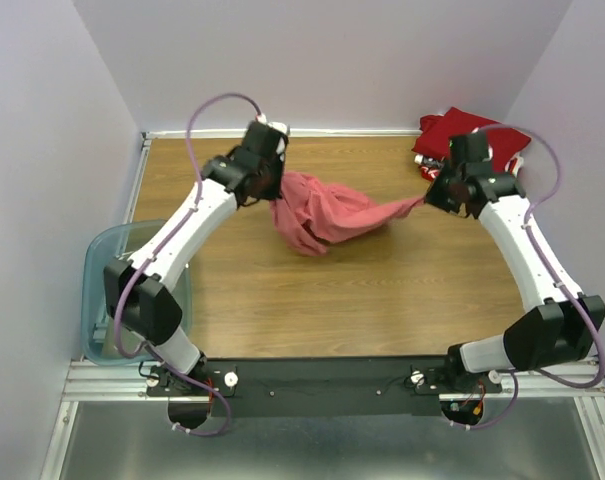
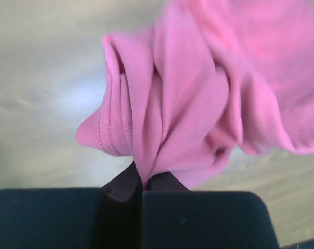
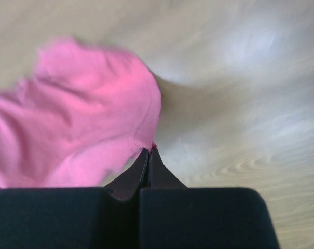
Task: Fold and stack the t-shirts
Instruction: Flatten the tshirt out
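**Salmon-pink shirt pinched at both ends, centre of table**

Salmon-pink shirt (image 1: pixel 327 215) lies across the upper middle of the overhead view, strung between the two hands. Its bulk is bunched in loose folds at centre, nearer the left hand, and narrows to a thin drawn-out tail toward the right. From above it cannot be told whether the bunched part rests on the table (image 1: pixel 382 290) or hangs just clear of it.

Left hand (image 1: pixel 270 188): at the upper left of the shirt. In the left wrist view the two dark fingers are pressed together with a gathered fold of pink cloth clamped between the tips. A stitched hem shows at the left of that fold.

Right hand (image 1: pixel 430 196): at the right end of the drawn-out tail. In the right wrist view the fingers are pressed together on a small corner of the pink cloth, at its seamed edge. The rest of the shirt spreads to the left of that frame, blurred.

Red shirts (image 1: pixel 450 132): a crumpled heap in the upper right corner of the table, against the back wall, partly hidden behind the right arm. A trace of white shows at its lower edge. It lies apart from the pink shirt.

Translucent blue-grey bin (image 1: pixel 104 290): lower left of the overhead view, off the table's left edge, beside the left arm's base.
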Tool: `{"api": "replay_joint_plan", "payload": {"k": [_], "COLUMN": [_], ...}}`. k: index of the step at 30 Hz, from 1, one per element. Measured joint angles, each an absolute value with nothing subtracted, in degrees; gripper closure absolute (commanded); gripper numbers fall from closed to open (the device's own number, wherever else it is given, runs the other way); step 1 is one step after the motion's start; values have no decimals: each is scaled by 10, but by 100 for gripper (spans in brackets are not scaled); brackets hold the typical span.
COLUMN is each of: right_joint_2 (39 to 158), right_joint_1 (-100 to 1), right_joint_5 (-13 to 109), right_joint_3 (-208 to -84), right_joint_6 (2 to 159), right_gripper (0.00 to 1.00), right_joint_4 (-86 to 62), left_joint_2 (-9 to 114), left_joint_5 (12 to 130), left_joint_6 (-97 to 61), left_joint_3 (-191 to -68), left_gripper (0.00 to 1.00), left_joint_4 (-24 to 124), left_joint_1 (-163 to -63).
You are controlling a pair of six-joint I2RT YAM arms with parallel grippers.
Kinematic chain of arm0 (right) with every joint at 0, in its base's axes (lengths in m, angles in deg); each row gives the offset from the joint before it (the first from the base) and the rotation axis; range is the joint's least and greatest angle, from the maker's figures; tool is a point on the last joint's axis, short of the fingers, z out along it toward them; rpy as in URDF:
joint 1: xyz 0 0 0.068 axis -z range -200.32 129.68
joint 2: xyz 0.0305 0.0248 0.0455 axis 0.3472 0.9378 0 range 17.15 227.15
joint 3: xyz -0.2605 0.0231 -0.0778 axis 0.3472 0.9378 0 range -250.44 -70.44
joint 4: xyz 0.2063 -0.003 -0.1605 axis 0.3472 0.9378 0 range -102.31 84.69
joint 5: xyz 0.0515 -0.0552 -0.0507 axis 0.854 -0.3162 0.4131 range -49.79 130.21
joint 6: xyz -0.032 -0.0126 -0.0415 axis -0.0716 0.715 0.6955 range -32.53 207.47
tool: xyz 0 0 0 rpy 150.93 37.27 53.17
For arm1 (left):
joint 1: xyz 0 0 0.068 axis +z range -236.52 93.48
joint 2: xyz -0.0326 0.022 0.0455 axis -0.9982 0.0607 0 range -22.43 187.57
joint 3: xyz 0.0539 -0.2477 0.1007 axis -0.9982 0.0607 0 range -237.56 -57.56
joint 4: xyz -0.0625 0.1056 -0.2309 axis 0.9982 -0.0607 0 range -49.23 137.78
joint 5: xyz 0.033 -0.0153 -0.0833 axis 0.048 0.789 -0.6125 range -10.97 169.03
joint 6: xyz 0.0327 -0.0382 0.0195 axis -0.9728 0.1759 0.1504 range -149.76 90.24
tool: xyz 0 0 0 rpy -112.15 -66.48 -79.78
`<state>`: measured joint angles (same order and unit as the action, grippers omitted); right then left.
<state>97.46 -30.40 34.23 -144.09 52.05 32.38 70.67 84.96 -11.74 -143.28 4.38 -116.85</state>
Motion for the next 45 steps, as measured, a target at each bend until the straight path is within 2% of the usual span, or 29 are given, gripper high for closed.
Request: {"api": "replay_joint_plan", "payload": {"k": [4, 9, 18, 19, 21, 22, 24, 27, 29, 32, 36, 41, 45], "right_joint_2": [974, 937, 885, 888, 899, 912, 935, 976, 985, 981, 972, 971, 971], "right_joint_1": [-296, -296, -296, -296, -296, -294, -291, -280, -271, -252, -228, -217, -217], "right_joint_5": [294, 228, 150, 141, 136, 132, 129, 128, 128, 129, 129, 138, 144], "right_joint_3": [-1565, -1676, -1674, -1648, -1610, -1585, -1549, -1505, -1483, -1462, -1451, -1446, -1444], "right_joint_6": [530, 534, 538, 541, 542, 542, 541, 540, 539, 539, 539, 539, 540], "right_gripper": [100, 99, 99, 99, 99, 99, 99, 99, 99, 99, 99, 99, 99], "right_joint_4": [379, 436, 460, 452, 442, 434, 420, 405, 400, 396, 387, 377, 371], "left_joint_2": [694, 638, 593, 613, 668, 701, 783, 913, 939, 880, 765, 696, 656], "left_joint_5": [889, 911, 870, 860, 849, 845, 843, 843, 844, 844, 849, 860, 859], "left_joint_6": [-153, -167, -170, -173, -178, -180, -182, -173, -168, -156, -132, -95, -60], "left_joint_3": [-1577, -1614, -1586, -1579, -1581, -1591, -1614, -1715, -1701, -1574, -1423, -1337, -1251], "left_gripper": [100, 100, 99, 85, 51, 29, 23, 22, 22, 23, 34, 42, 44], "left_joint_4": [-23, -63, 2, 19, 47, 60, 88, 67, 66, 84, 94, 94, 105], "left_joint_1": [-1146, -1137, -1121, -1115, -1105, -1101, -1094, -1087, -1085, -1085, -1086, -1087, -1087]}}
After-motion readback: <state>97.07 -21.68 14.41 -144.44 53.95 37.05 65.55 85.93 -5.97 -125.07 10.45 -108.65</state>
